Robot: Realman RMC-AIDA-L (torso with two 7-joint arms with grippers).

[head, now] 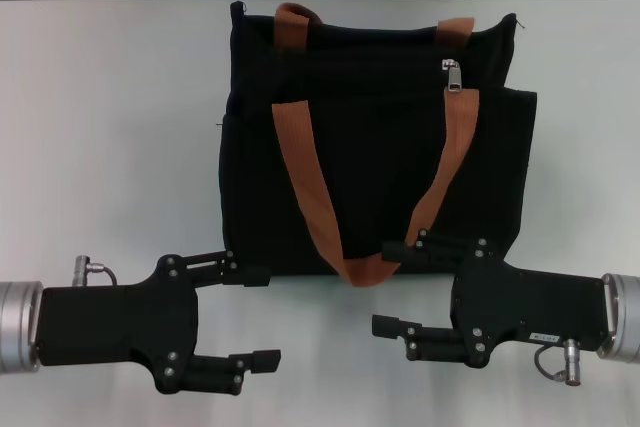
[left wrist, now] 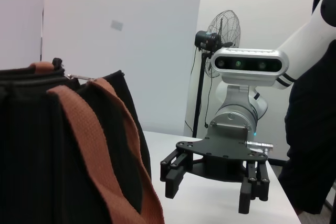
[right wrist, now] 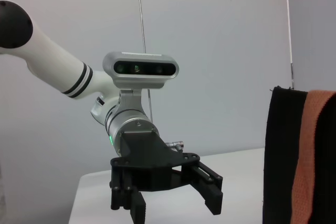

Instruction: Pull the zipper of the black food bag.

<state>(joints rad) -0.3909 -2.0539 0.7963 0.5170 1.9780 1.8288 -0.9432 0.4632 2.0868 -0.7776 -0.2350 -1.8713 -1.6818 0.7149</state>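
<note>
The black food bag [head: 375, 147] is standing upright on the white worktop [head: 110, 117], filling the upper middle of the head view, its two rust-orange handles [head: 300, 177] draping down across its face toward the lower centre. The zipper [head: 453, 75] is sitting at the upper right of the bag, a small silver tab hanging just below the top edge, beside where the right-hand strap is crossing.

The left end effector [head: 245, 317] is hovering at the lower left of the frame with its fingers spread apart and gripping nothing. The right end effector [head: 400, 287] is hovering at the lower right, equally open and empty, its upper finger overlapping the bag's lower edge next to the handle loop.

The bag is looking soft and limp, likely light, so it will probably bunch and slide when the tab is being dragged. The tab itself is tiny, hard and smooth metal, likely slippery; pinching it flat across its faces seems best, with the other end effector pressing or holding the fabric near the zipper line's end to keep it taut.
</note>
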